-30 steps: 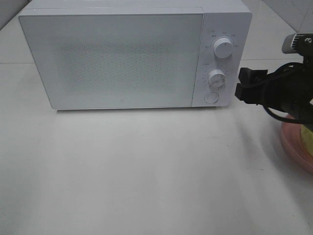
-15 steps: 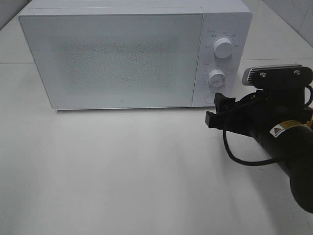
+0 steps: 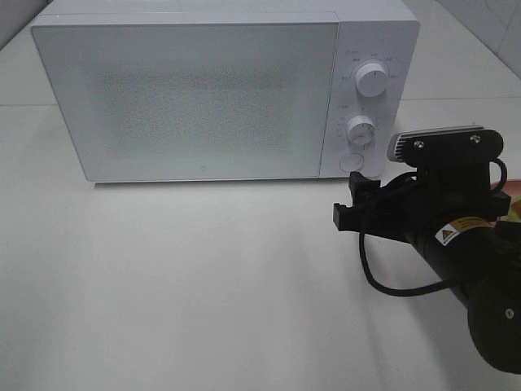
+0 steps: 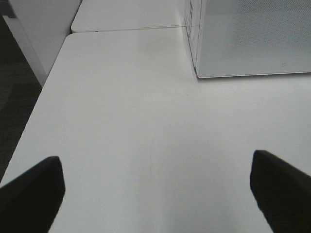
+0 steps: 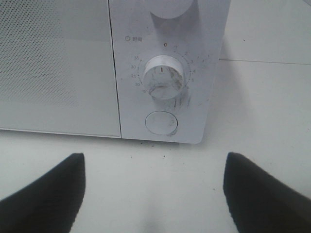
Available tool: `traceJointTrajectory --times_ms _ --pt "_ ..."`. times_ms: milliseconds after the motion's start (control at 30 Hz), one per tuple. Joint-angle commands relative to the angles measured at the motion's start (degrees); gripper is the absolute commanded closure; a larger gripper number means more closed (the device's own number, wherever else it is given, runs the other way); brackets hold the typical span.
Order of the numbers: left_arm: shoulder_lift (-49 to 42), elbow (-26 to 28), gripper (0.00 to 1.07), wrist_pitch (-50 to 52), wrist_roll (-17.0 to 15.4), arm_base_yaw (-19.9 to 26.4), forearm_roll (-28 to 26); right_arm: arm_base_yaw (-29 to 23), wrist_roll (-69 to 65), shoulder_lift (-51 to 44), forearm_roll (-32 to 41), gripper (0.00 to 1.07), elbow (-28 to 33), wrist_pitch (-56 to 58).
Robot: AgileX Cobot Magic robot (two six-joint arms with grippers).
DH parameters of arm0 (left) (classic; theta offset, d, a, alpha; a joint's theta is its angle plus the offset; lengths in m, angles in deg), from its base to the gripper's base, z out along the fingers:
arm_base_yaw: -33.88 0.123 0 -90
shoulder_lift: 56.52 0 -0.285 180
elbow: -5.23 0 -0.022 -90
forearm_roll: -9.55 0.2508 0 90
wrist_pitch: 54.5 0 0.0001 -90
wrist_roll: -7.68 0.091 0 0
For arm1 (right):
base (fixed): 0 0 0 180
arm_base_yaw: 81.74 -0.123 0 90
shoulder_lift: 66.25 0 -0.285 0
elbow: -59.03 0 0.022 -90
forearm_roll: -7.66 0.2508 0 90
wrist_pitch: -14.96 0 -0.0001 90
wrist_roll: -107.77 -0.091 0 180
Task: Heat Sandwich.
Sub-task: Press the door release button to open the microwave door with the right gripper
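Note:
The white microwave [image 3: 203,94] stands at the back of the table with its door shut. My right gripper [image 3: 348,199] is open and empty, just in front of the lower right corner of the control panel. The right wrist view has the open fingers [image 5: 43,194] on either side of the round button [image 5: 161,122] under the timer knob [image 5: 165,77]. My right arm hides the sandwich; only a pink sliver of its plate [image 3: 514,187] shows at the right edge. My left gripper [image 4: 155,191] is open over bare table, out of the high view.
Two knobs, the upper [image 3: 372,81] and the lower [image 3: 360,129], sit above the button [image 3: 352,161]. A black cable [image 3: 383,281] loops under my right arm. The table's left edge [image 4: 43,97] drops off beside a white wall panel [image 4: 43,29].
My right arm has swung in from the right edge, leftward and nearer the table front, bringing the gripper before the control panel. It now covers the plate that showed earlier.

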Motion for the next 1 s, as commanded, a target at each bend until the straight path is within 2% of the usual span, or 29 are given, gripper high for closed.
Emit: traceJointTrajectory --times_ms 33,133,200,233,300,333,367,433,467,500,733,867,967,1000 --pt "-1.6 -0.1 0.09 0.1 -0.3 0.0 0.2 -0.2 -6.1 0.1 0.0 0.31 0.0 -0.7" --pt "-1.6 -0.1 0.09 0.1 -0.3 0.0 0.2 -0.2 -11.2 0.1 0.0 0.31 0.0 -0.7" --pt "-1.6 -0.1 0.09 0.1 -0.3 0.0 0.2 -0.2 -23.7 0.1 -0.2 0.31 0.0 -0.3" --pt "-1.6 -0.1 0.09 0.1 -0.3 0.0 0.2 -0.2 -23.7 0.1 -0.2 0.31 0.0 -0.3" --pt "-1.6 -0.1 0.09 0.1 -0.3 0.0 0.2 -0.2 -33.2 0.1 -0.3 0.31 0.0 0.5" --pt "-1.6 -0.1 0.09 0.1 -0.3 0.0 0.2 -0.2 -41.9 0.1 -0.3 0.31 0.0 1.1" --pt "-1.6 -0.1 0.09 0.1 -0.3 0.0 0.2 -0.2 -41.9 0.1 -0.3 0.31 0.0 1.1" --pt "-1.6 -0.1 0.09 0.1 -0.3 0.0 0.2 -0.2 -50.1 0.1 -0.5 0.31 0.0 1.7" --pt "-1.6 -0.1 0.09 0.1 -0.3 0.0 0.2 -0.2 -58.2 0.1 -0.5 0.31 0.0 2.4" --pt "-1.6 -0.1 0.09 0.1 -0.3 0.0 0.2 -0.2 -58.2 0.1 -0.5 0.31 0.0 2.4" --pt "-1.6 -0.1 0.09 0.1 -0.3 0.0 0.2 -0.2 -83.1 0.1 -0.7 0.37 0.0 2.8" --pt "-1.6 -0.1 0.09 0.1 -0.3 0.0 0.2 -0.2 -87.8 0.1 -0.7 0.42 0.0 2.8" --pt "-1.6 -0.1 0.09 0.1 -0.3 0.0 0.2 -0.2 -90.3 0.1 -0.7 0.54 0.0 2.8" --pt "-1.6 -0.1 0.09 0.1 -0.3 0.0 0.2 -0.2 -90.3 0.1 -0.7 0.54 0.0 2.8"
